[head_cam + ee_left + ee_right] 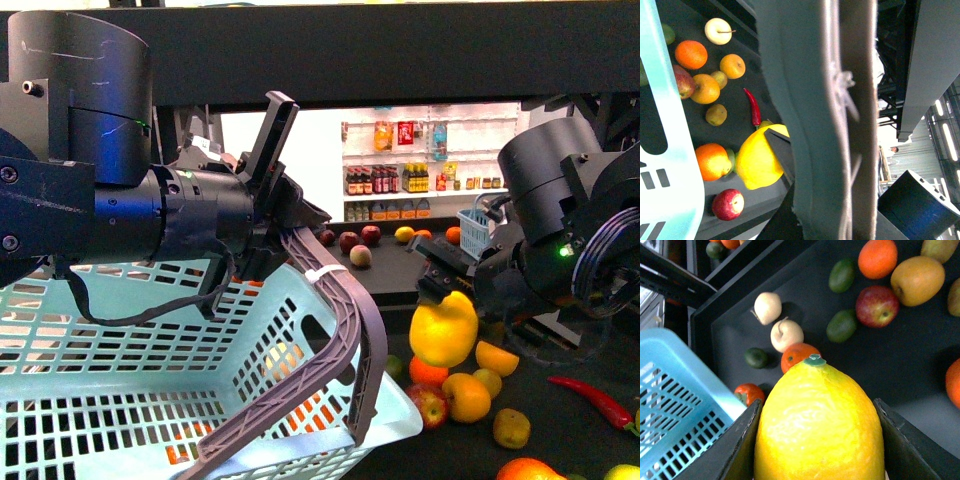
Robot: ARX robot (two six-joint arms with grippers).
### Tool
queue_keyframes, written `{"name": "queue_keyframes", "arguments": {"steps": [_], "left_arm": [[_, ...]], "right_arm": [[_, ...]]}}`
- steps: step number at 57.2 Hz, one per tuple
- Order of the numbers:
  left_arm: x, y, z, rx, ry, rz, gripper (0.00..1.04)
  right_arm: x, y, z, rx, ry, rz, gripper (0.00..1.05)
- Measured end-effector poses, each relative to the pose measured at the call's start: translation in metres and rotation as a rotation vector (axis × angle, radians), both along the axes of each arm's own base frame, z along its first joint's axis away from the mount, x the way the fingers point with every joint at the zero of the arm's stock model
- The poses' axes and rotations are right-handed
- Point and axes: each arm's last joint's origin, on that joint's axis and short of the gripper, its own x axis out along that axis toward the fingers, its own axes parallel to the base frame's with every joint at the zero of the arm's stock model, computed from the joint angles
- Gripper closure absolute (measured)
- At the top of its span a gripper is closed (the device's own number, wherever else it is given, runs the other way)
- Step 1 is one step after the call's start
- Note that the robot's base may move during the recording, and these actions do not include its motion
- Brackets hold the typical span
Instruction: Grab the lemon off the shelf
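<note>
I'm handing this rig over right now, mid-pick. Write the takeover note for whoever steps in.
Left gripper: shut on the basket handle, holding the light blue basket up.
Right gripper: shut on the lemon, jaws on both its sides.
Lemon: appears lifted off the black deck of the shelf, above the other fruit.
Done: grasp.
Left: draw the lemon clear of the shelf, probably toward the basket.

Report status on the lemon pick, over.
Right pincer shut on lemon, held above shelf deck. Left pincer shut on basket handle. Loose fruit below, nothing blocking the lift.
</note>
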Motion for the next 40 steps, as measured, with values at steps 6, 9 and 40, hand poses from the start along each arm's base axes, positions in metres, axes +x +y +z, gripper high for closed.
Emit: {"name": "queue_keyframes", "arguments": {"steps": [6,9,40], "left_arm": [[0.000,0.000,0.000,0.000,0.000,0.000,0.97],[0.000,0.000,0.000,0.000,0.000,0.000,0.97],[0.000,0.000,0.000,0.000,0.000,0.000,0.97]], "right_arm": [[-0.005,0.013,-0.002,0.009,0.006,0.026,0.46],[-0.007,0.018,-0.002,0.014,0.007,0.040,0.46],[-0.027,0.059,-0.011,0.071,0.044,0.130,0.46]]}}
